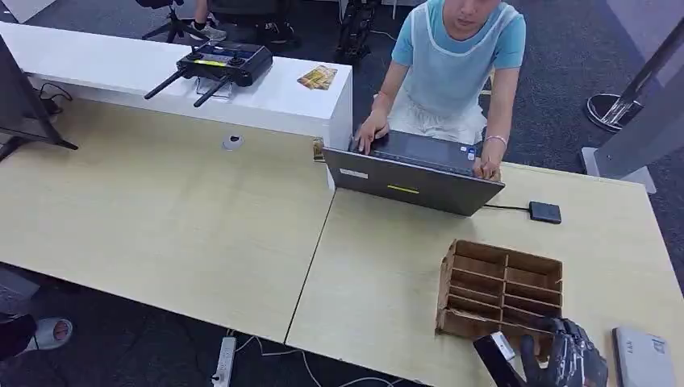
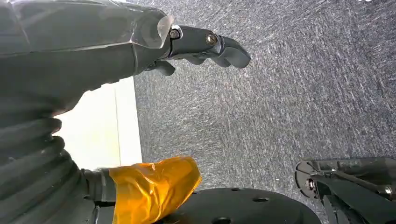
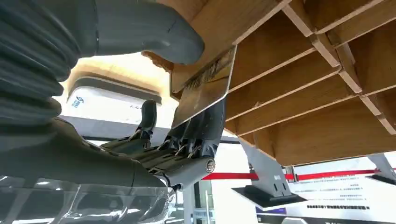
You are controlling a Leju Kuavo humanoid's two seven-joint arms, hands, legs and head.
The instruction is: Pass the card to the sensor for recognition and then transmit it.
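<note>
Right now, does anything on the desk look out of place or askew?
Mostly tidy. The wooden card rack sits slightly turned against the desk edge, and the right hand pinches a card at its near corner. Nothing looks spilled or damaged.

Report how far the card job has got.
Done: the right hand grips a card between thumb and fingers at the wooden rack. In hand: the card sits right at the rack's slots, seemingly being drawn out. Left: presenting it to the sensor, probably the black pad by the laptop, then handing it over. The left hand hangs over the floor, holding nothing.
</note>
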